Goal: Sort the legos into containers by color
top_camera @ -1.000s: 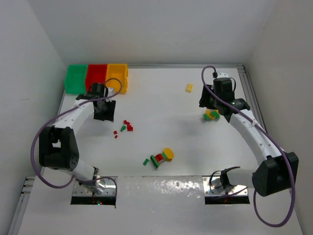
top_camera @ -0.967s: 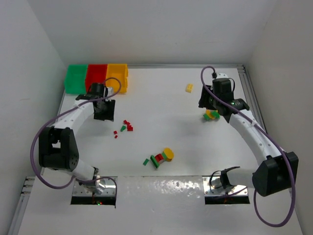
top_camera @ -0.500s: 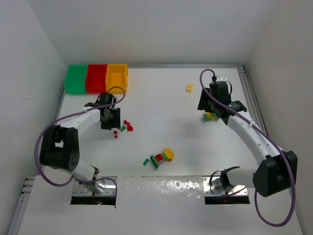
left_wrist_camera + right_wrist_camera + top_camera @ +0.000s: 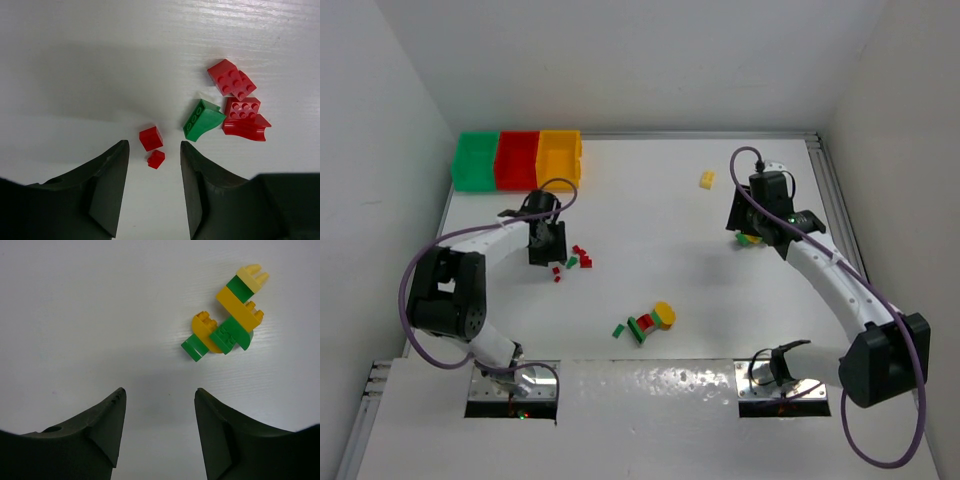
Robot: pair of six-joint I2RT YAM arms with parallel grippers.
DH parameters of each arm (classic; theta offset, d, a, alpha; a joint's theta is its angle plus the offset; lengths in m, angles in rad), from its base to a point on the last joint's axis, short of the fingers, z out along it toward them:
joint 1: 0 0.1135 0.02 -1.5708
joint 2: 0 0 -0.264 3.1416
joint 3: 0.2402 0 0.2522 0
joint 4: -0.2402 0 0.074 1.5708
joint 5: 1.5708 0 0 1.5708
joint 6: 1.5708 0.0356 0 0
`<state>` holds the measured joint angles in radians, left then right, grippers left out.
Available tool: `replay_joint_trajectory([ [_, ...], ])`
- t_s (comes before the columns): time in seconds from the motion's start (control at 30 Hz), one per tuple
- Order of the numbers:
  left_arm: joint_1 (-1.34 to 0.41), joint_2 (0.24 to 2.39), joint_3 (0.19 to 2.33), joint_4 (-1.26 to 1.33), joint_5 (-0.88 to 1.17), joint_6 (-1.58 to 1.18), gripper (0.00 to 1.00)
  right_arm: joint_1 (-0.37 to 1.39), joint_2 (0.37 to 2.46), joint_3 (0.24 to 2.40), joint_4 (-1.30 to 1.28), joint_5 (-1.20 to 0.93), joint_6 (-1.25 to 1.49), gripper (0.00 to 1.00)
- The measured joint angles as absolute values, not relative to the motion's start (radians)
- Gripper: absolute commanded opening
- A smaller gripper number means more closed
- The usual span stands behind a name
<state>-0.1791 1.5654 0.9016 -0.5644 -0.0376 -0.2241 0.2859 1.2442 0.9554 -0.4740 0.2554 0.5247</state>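
Fingers [image 4: 107, 190] of left gripper [image 4: 153, 149] are part open in left wrist view & hold nothing; two small red legos [image 4: 150, 138] lie btw the tips, green lego [image 4: 201, 120] beside them.

Right wrist view: right gripper [image 4: 159, 396] part open, empty; yellow-green lego cluster [image 4: 227, 325] near tips, not touching.

Top view: containers [image 4: 517, 158] at far left corner, just behind left gripper, well apart from right.

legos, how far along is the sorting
Done: nothing yet, insides of green, red and yellow plastic bins look empty. In hand: nothing; open left gripper over two small red bricks, open right gripper near green-yellow brick cluster. Left: those, central mixed pile, lone yellow brick.
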Motion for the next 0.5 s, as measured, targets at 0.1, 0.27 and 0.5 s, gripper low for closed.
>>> replay_joint_trajectory([
  [0.1, -0.180, 1.573, 0.900, -0.555, -0.045, -0.230, 0.40, 0.286, 1.241, 0.955, -0.473, 0.258, 0.524, 0.57],
  [0.27, -0.181, 1.629, 0.900, -0.544, -0.065, -0.242, 0.35, 0.286, 1.239, 0.955, -0.473, 0.258, 0.524, 0.57],
  [0.5, -0.181, 1.654, 0.900, -0.543, -0.083, -0.245, 0.26, 0.286, 1.228, 0.944, -0.472, 0.266, 0.524, 0.57],
])
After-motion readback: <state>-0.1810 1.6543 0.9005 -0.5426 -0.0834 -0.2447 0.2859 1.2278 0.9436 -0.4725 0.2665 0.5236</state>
